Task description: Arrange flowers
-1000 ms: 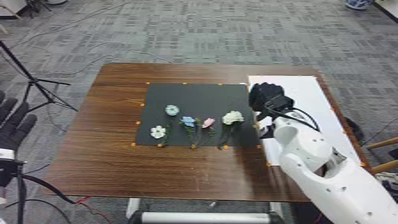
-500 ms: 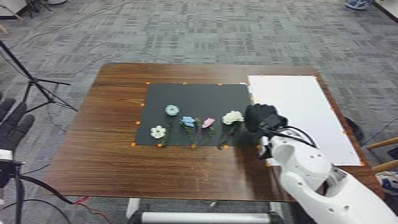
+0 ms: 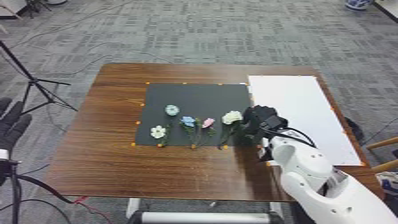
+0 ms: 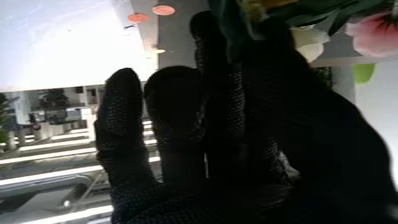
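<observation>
In the head view my right hand is at the dark mat's right edge, just right of the large white flower. A pink flower, a blue one, a pale blue one and a small white one lie on the mat. In the right wrist view my right hand has bent fingers; green leaves overlap a fingertip near the thumb, with pink petals beyond. My left hand is open off the table's left side.
A white sheet covers the right part of the brown table, with my right forearm across its near corner. A black tripod stands on the floor left of the table.
My right hand has come from over the white sheet toward the near side and slightly left, beside the large white flower. The left hand has shifted slightly outward. The flowers lie as before.
</observation>
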